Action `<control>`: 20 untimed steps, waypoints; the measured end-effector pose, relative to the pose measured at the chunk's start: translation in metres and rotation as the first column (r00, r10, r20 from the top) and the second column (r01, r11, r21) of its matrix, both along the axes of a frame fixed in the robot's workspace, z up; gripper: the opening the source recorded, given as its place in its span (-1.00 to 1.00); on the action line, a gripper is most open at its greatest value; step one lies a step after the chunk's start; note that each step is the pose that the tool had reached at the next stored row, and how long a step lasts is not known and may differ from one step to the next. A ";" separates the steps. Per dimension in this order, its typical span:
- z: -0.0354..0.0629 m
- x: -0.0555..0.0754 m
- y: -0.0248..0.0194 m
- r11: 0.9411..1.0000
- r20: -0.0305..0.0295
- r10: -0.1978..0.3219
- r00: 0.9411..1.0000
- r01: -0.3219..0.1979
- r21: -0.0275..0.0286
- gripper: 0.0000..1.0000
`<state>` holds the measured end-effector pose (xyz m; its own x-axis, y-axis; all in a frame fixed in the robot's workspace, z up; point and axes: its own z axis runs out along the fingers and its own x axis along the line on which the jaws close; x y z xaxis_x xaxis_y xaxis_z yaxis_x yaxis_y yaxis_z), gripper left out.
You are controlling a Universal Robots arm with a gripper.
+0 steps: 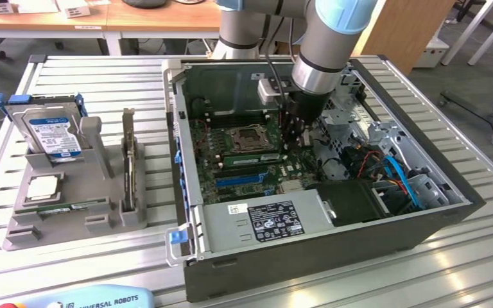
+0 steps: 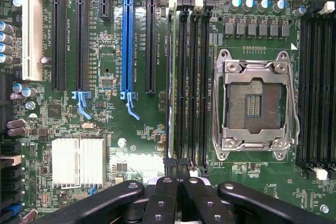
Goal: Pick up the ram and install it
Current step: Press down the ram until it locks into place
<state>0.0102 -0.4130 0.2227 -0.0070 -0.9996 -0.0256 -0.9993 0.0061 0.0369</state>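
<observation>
Closed together, my gripper [image 2: 178, 182] hangs low inside the open computer case [image 1: 315, 256], its fingertips right over the bank of black memory slots [image 2: 188, 82]. A thin green ram [image 2: 173, 77] stands on edge in the outermost of those slots, just beside the empty processor socket [image 2: 254, 106]. Blue and black expansion slots [image 2: 127, 45] lie farther off across the motherboard [image 2: 115, 129].
</observation>
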 end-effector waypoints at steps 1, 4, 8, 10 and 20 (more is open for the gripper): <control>0.0000 0.000 0.0000 1.000 0.000 0.000 1.000 0.000 0.000 -0.80; 0.0000 0.000 0.0001 1.000 0.000 0.000 1.000 0.000 0.001 -0.80; 0.0044 0.000 0.0001 1.000 0.000 0.000 1.000 0.000 0.000 -0.80; 0.0072 0.000 0.0001 1.000 0.000 0.000 1.000 0.000 0.000 -0.80; 0.0197 0.000 0.0001 1.000 0.000 0.000 1.000 0.000 0.001 -0.80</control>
<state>0.0102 -0.4129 0.2424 -0.0071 -0.9996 -0.0261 -0.9993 0.0061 0.0368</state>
